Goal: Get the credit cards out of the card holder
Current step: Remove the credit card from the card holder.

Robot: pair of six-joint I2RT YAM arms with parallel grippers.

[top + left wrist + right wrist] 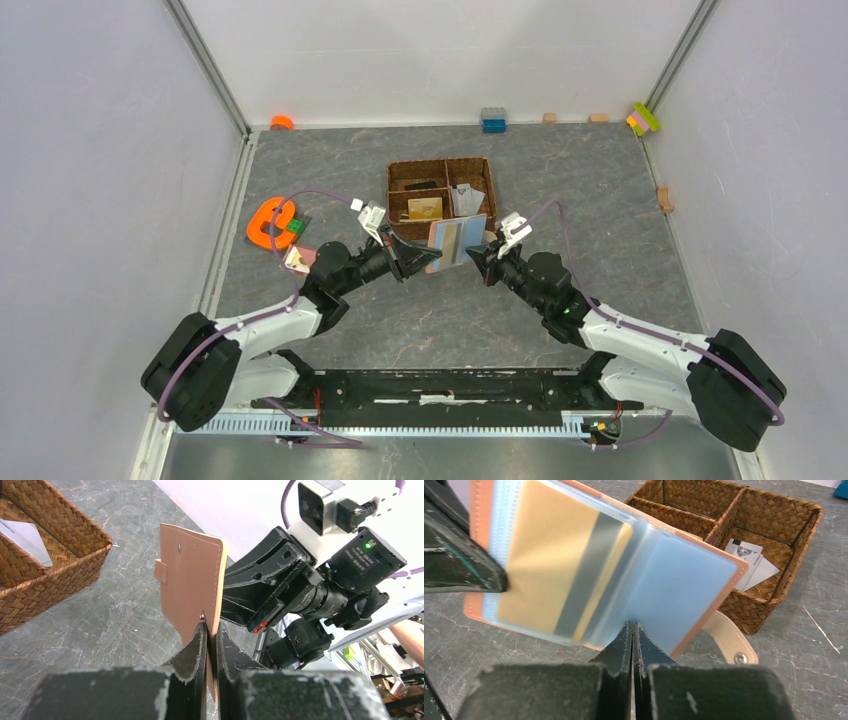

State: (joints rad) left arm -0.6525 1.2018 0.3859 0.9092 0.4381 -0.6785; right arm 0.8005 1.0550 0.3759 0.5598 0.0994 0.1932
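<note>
Salmon holder (457, 241) held open off surface (420, 330), near basket (490, 185). L tool (210, 635) clamped on cover edge, R tool (632, 627) pinched shut on clear sleeve (684, 580) edge: spreads pages, exposes gold card (556, 570) for pull. Card not yet out.

From the top, I had the holder (457, 241) at six o'clock of the basket (440, 164), just beside it and off the table. The left gripper (432, 258) sat at its eight o'clock, the right gripper (474, 254) at its four. One card (549, 565) lay inside it; cards (424, 208) lay in the basket's near compartments.
</note>
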